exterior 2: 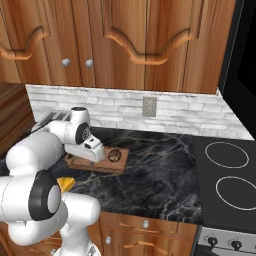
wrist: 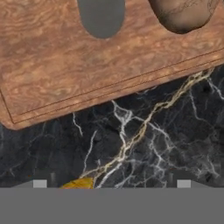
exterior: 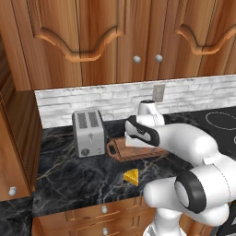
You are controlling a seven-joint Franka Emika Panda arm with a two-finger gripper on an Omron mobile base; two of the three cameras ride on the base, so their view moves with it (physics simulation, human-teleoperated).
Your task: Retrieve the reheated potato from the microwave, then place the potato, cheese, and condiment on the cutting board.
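Potato (wrist: 183,15): located at the upper right of the hand view, resting on the cutting board (wrist: 65,65). In the right base view the potato (exterior 2: 114,155) sits at the right end of the board (exterior 2: 107,166), left of frame centre.

Cutting board: lies flat on the black marbled worktop (exterior: 69,175). In the left base view the board (exterior: 120,153) is at frame centre, just right of the silver toaster (exterior: 88,132). A grey object on it shows at the top of the hand view, left of the potato.

Cheese (exterior: 132,176): yellow wedge on the worktop, below centre in the left base view, near the front edge and apart from the board. A yellow sliver of the cheese (wrist: 78,183) appears at the bottom left of the hand view, and in the right base view the cheese (exterior 2: 65,183) shows at the left, beside the arm.

Claw: positioned over the board, visible in both base views. Its fingertips show far apart at the bottom edge of the hand view; the claw is open.
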